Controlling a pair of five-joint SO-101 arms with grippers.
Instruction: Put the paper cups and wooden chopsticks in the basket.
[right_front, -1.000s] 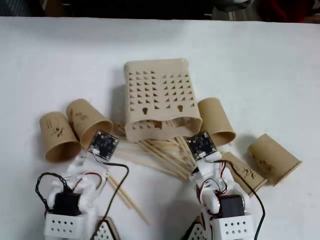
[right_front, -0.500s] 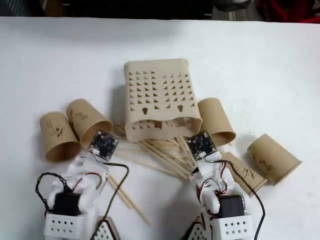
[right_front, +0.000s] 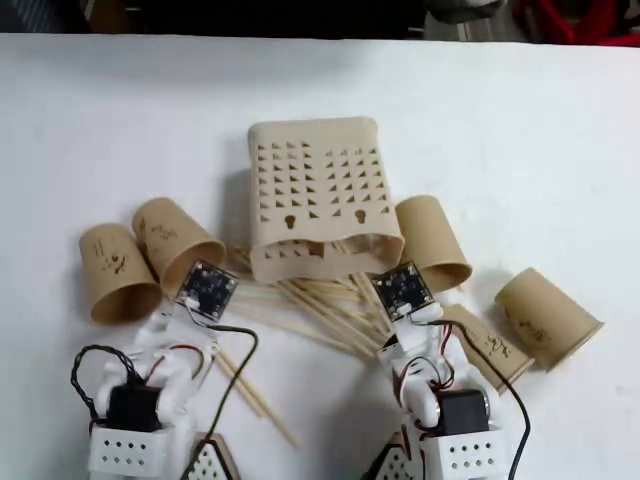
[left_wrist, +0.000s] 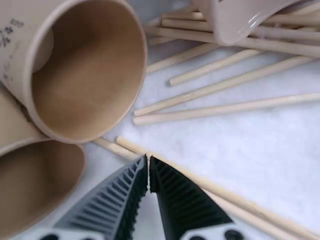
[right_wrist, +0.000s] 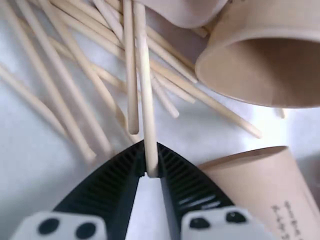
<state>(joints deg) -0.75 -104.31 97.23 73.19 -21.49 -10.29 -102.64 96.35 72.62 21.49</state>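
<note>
Hardly anything has shifted; the right gripper (right_wrist: 151, 167) pinches one chopstick (right_wrist: 142, 90) by its end.
The chopstick lies at the basket's (right_front: 315, 190) 6 o'clock: it should be lifted level, then carried toward 12. The left gripper (left_wrist: 148, 167) sits closed, empty, beside a paper cup (left_wrist: 80, 70).

The left gripper (left_wrist: 148, 160) has its jaws closed; the right gripper (right_wrist: 151, 148) clamps a chopstick (right_wrist: 144, 90).

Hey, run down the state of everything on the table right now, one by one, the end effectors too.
basket: lying on its side, mouth toward the arms.
paper cups: all five lying on their sides, outside the basket.
chopsticks: scattered flat by the basket's mouth.
left end effector: shut, empty.
right end effector: shut on one chopstick.
</note>
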